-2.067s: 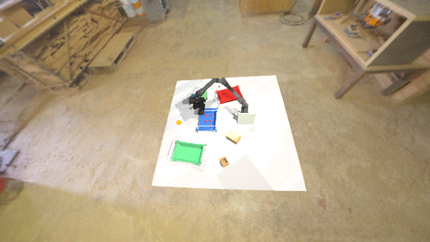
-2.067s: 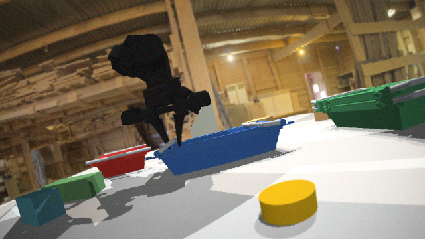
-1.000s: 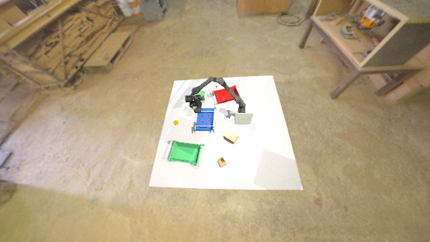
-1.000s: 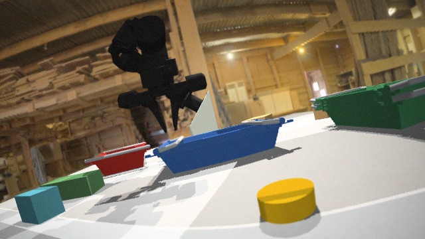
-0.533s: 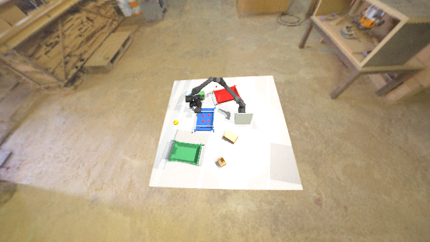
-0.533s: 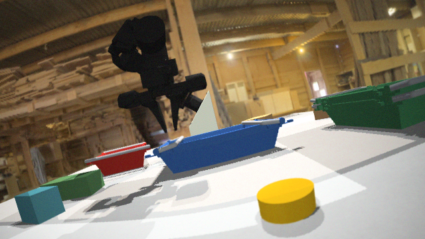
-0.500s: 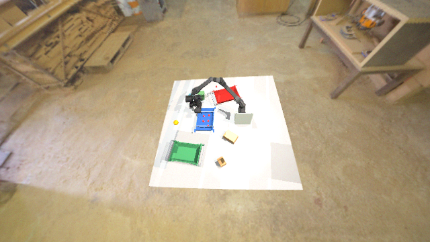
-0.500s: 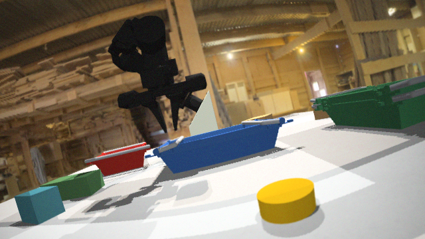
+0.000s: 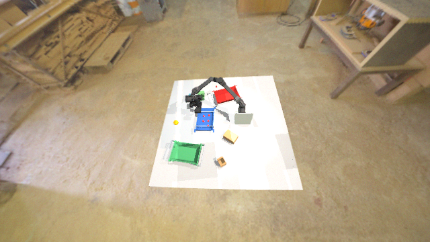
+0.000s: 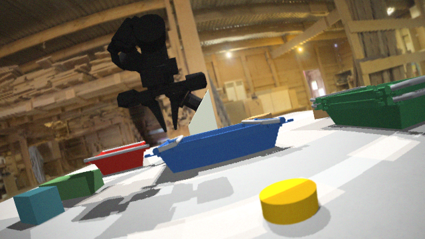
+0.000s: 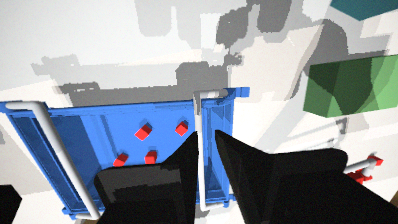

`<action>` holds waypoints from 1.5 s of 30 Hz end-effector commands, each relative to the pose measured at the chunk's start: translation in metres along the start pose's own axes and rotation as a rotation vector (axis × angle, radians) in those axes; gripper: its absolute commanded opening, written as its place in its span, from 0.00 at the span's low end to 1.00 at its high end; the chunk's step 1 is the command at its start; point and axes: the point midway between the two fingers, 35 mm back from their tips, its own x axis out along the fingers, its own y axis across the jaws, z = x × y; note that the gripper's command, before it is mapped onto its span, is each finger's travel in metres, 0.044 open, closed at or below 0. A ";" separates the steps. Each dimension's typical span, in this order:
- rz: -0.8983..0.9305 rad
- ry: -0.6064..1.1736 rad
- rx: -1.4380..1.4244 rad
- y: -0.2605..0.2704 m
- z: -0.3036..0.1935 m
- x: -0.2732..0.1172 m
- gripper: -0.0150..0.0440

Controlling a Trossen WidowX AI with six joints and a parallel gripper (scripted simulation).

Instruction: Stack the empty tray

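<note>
Both bars [image 9: 204,126] [image 10: 260,121] [image 11: 201,150] already lie across the loaded blue tray [image 9: 213,118] [image 10: 219,146] [image 11: 70,127], but the empty tray is not placed, and the gripper [image 9: 198,110] [image 10: 170,130] [image 11: 206,134] holds nothing, fingers slightly apart.

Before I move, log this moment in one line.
jaws: slightly apart, empty | blue tray: both bars across top | nothing stacked
</note>
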 end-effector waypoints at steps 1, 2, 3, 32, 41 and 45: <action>0.000 0.000 0.000 0.000 0.000 0.000 0.40; 0.000 0.000 0.000 0.000 0.000 0.000 0.40; 0.000 0.000 0.000 0.000 0.000 0.000 0.40; 0.000 0.000 0.000 0.000 0.000 0.000 0.25; 0.000 0.000 0.000 0.000 0.000 0.000 0.25; 0.000 0.000 0.000 0.000 0.000 0.000 0.25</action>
